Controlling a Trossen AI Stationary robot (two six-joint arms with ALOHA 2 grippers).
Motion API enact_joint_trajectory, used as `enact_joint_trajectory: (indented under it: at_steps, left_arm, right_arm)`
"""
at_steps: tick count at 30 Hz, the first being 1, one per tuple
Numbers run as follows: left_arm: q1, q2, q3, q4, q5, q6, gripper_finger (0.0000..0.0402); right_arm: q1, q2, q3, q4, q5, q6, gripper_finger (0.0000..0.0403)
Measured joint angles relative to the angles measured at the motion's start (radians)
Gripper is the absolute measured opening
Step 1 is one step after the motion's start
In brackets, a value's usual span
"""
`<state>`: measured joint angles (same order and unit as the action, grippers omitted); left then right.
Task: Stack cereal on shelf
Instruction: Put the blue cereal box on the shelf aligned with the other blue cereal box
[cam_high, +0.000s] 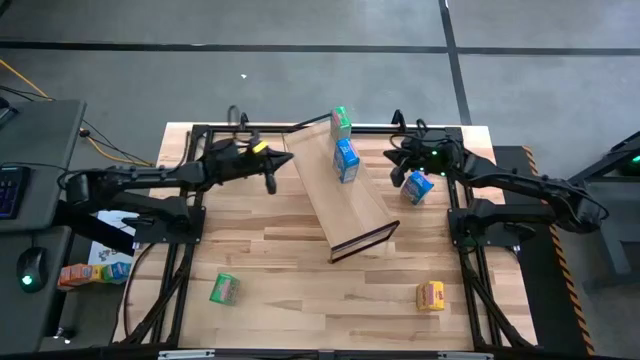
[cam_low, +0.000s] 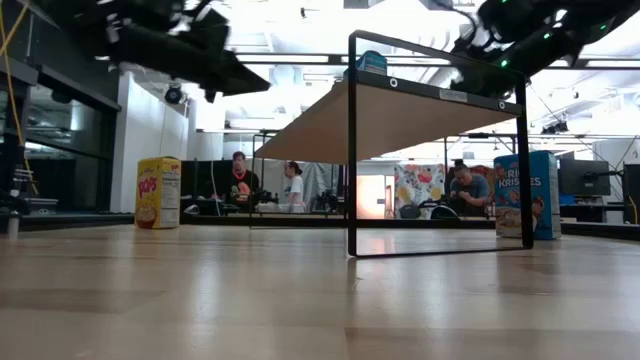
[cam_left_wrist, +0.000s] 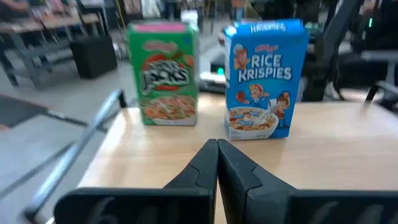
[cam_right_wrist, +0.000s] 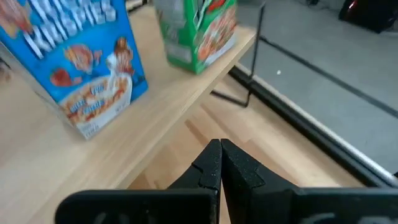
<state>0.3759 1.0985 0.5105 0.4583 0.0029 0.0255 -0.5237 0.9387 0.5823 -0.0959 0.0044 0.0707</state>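
Note:
The shelf (cam_high: 345, 195), a long light-wood board, lies slantwise across the table's middle, its near end raised on a thin dark frame (cam_low: 440, 150). A green cereal box (cam_left_wrist: 163, 73) and a blue one (cam_left_wrist: 261, 78) stand upright on its far part. My left gripper (cam_high: 290, 159) hovers shut just left of the shelf, pointing at these boxes. Right of the shelf hovers my right gripper (cam_high: 394, 156), shut as well. A second blue box (cam_high: 417, 187) stands on the table below my right arm. A yellow box (cam_low: 158, 192) stands near the front right.
A green box (cam_high: 224, 289) lies near the table's front left and a yellow box (cam_high: 431, 296) near the front right. Black frame rails (cam_high: 185, 270) run along the table's sides. People sit in the room beyond the table (cam_low: 240, 180).

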Motion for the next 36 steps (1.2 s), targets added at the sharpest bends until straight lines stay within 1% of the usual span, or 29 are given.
enact_joint_trajectory:
  at_steps: [3,5,10,13,15,17,20,22,23,25,27,29,31,36]
  left_arm:
    - [0.005,-0.072,-0.109,0.114,0.000,-0.005,0.0000]
    - [0.005,-0.106,-0.156,0.166,-0.004,0.000,0.0000]
    - [0.005,-0.164,-0.178,0.191,-0.017,0.004,0.0001]
    - [0.005,-0.183,-0.178,0.194,-0.018,0.004,0.0005]
    - [0.005,-0.185,-0.178,0.181,-0.018,0.004,0.0009]
    - [0.005,-0.185,-0.178,0.167,-0.018,0.004,0.0014]
    - [0.005,-0.185,-0.178,0.142,-0.018,0.004,0.0020]
    - [0.005,-0.185,-0.178,0.140,-0.018,0.000,0.0024]
    - [0.004,-0.185,-0.178,0.140,-0.018,-0.011,0.0026]
    - [0.004,-0.185,-0.178,0.138,-0.018,-0.028,0.0029]
    - [0.002,-0.185,-0.178,0.137,-0.012,-0.040,0.0031]
    - [0.002,-0.185,-0.178,0.129,-0.005,-0.049,0.0033]
    - [0.002,-0.185,-0.178,0.121,-0.003,-0.051,0.0033]
    - [0.002,-0.185,-0.178,0.115,-0.003,-0.050,0.0033]
  right_arm:
    - [-0.001,-0.065,0.000,-0.032,-0.001,0.019,0.0000]
    - [0.000,-0.097,0.000,-0.038,-0.002,0.041,0.0000]
    - [0.000,-0.143,0.000,-0.013,-0.005,0.092,0.0001]
    - [0.000,-0.155,0.010,-0.009,-0.003,0.140,0.0016]
    - [0.000,-0.153,0.059,-0.100,-0.009,0.143,0.0043]
    - [0.000,-0.141,0.135,-0.240,0.004,0.132,0.0082]
    - [0.005,-0.109,0.259,-0.503,0.092,0.116,0.0150]
    - [0.012,-0.084,0.331,-0.669,0.150,0.153,0.0195]
    - [0.014,-0.073,0.357,-0.751,0.162,0.182,0.0217]
    - [0.019,-0.052,0.385,-0.893,0.160,0.231,0.0254]
    - [0.031,-0.046,0.386,-0.980,0.154,0.289,0.0284]
    - [0.047,-0.053,0.355,-1.011,0.164,0.341,0.0303]
    - [0.065,-0.063,0.304,-0.992,0.195,0.391,0.0314]
    - [0.093,-0.068,0.196,-0.909,0.201,0.420,0.0319]
